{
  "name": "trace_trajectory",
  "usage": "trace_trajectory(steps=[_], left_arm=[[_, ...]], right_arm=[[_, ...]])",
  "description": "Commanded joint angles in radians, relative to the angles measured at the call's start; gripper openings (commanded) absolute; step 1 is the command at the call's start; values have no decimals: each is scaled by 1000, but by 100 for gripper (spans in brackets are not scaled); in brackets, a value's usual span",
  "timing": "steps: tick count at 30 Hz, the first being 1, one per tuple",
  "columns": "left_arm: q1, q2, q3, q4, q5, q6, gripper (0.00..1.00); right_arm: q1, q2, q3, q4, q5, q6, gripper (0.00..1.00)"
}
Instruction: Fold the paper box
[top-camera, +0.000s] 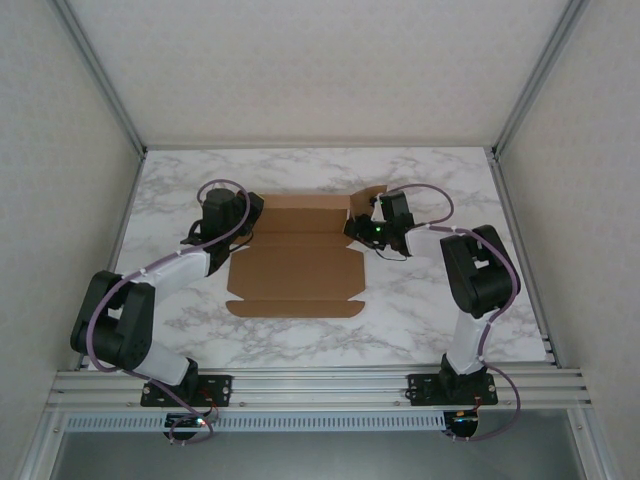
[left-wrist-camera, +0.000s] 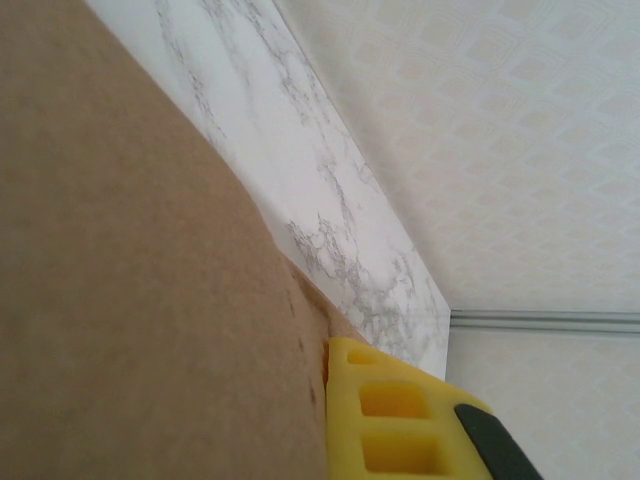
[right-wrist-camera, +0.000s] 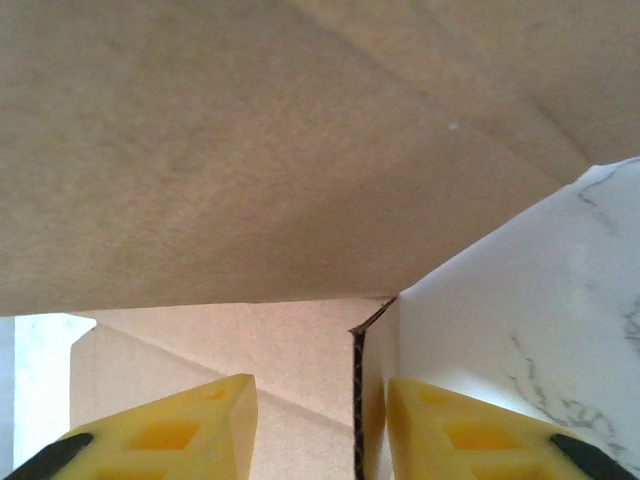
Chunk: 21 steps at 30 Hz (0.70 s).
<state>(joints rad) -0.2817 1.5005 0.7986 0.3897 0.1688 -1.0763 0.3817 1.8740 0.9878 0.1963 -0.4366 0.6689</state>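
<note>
Right gripper (right-wrist-camera: 320, 425): jaws apart, straddling the raw corrugated edge of a raised flap. The edge sits close to the right-hand finger (right-wrist-camera: 450, 430) with a gap on the other side, so not yet pinched. Left gripper (top-camera: 243, 212): closed. From its wrist, one yellow finger (left-wrist-camera: 390, 425) shows with brown board lying flush along its inner face. It looks clamped on a flap, though the other finger is hidden by the sheet. Both grippers work the far corners of the paper box (top-camera: 295, 265), which lies in the middle of the marble table (top-camera: 430, 300), between the two arms. Most of the sheet is flat, creases showing, and the near strip with its tabs lies flat too. The far-left and far-right flaps stand up. Judgement: early stage. Side walls, near wall and lid tuck are all left to do.
</note>
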Motion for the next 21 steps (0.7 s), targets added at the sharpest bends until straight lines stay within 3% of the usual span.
trace_trajectory(steps=[1, 17, 21], left_arm=[[-2, -2, -32, -112, 30, 31, 0], [-3, -17, -42, -115, 29, 30, 0], [-3, -25, -47, -124, 14, 30, 0]], right_arm=[[19, 15, 0, 30, -35, 8, 39], [86, 113, 77, -92, 90, -27, 41], [86, 50, 49, -82, 85, -33, 42]])
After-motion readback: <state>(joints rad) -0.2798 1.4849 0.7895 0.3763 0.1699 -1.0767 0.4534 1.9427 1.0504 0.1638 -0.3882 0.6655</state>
